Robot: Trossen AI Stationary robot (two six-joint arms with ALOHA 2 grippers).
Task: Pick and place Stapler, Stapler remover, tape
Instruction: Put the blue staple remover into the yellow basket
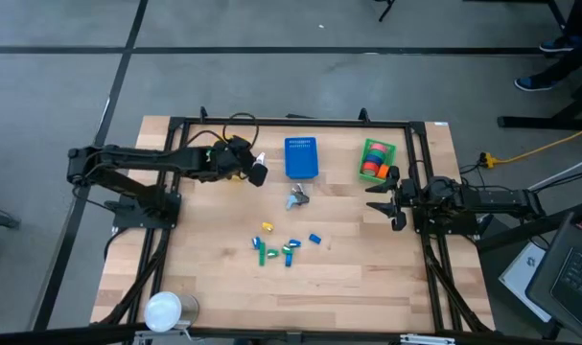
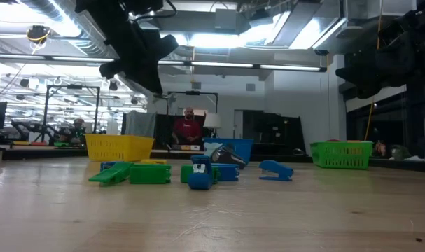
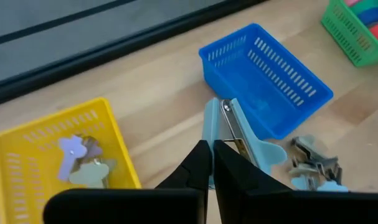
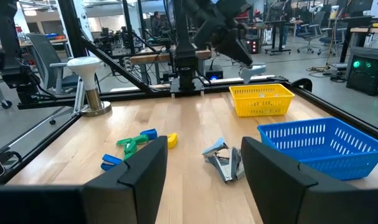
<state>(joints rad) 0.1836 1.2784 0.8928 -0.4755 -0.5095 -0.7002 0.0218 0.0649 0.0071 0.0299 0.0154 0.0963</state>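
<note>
While held, one staple remover (image 3: 235,134); three baskets (image 3: 263,78).

left pincer (image 3: 212,163) raised, clamped tight, right pincer (image 4: 202,168) spread, hovering

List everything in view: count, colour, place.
blue basket: one, far middle, looks empty
yellow basket: one, under left gripper, pale removers inside
green basket: one, far right
tape: several rolls, orange, red, pink, in green basket
loose staple removers: small grey pile, before blue basket
small staplers: several, green, blue, yellow, table centre
white lamp: one, near left corner
left gripper: shut on pale blue staple remover
right gripper: open, right side
</note>
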